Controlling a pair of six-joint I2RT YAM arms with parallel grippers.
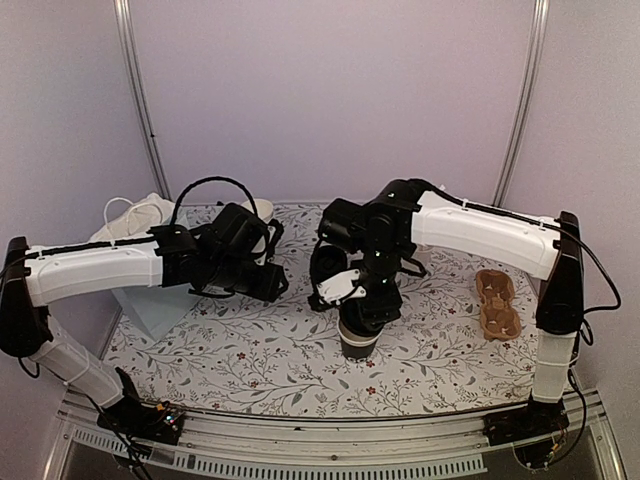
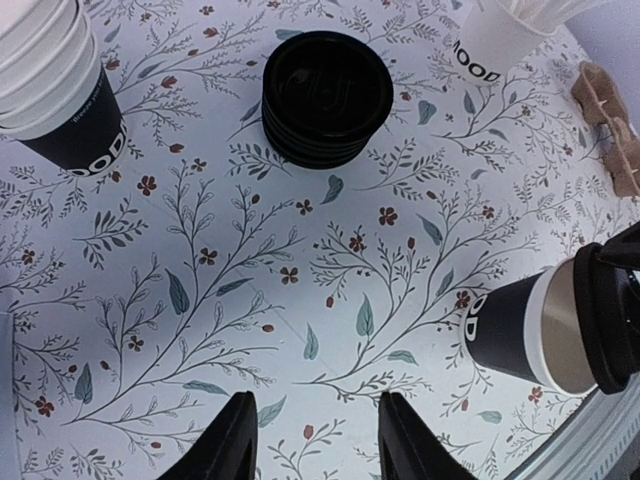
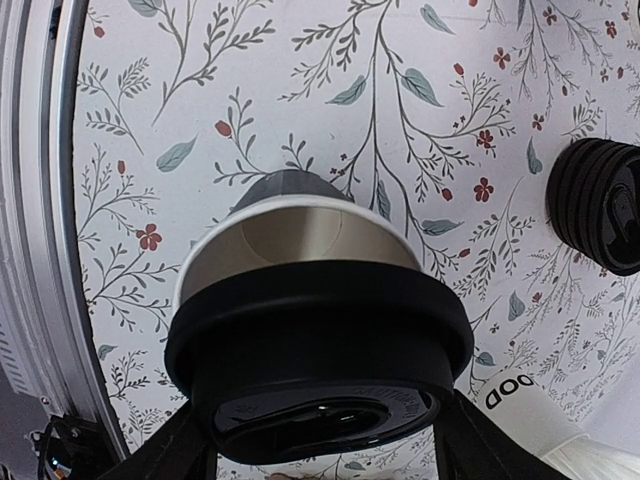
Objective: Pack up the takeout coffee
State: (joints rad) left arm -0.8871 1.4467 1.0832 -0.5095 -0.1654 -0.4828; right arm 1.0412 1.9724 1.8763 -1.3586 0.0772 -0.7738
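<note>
The takeout coffee cup (image 1: 358,342) stands near the front middle of the table, black-walled with a whitish rim (image 3: 290,222). My right gripper (image 3: 325,432) hangs right above it, opening around a round black lid (image 3: 320,340). The lid is tilted over the right part of the cup's mouth, and the front left part of the mouth shows open. In the left wrist view the cup (image 2: 510,330) is at the right with the lid (image 2: 612,320) at its rim. My left gripper (image 2: 318,425) is open to the cup's left, over bare tablecloth, with nothing between its fingers.
A stack of black lids (image 2: 327,95), a nested stack of cups (image 2: 60,90) and a white cup of straws (image 2: 500,35) stand further back. A brown cardboard carrier (image 1: 497,303) lies at the right. A white bag (image 1: 140,215) sits at the back left.
</note>
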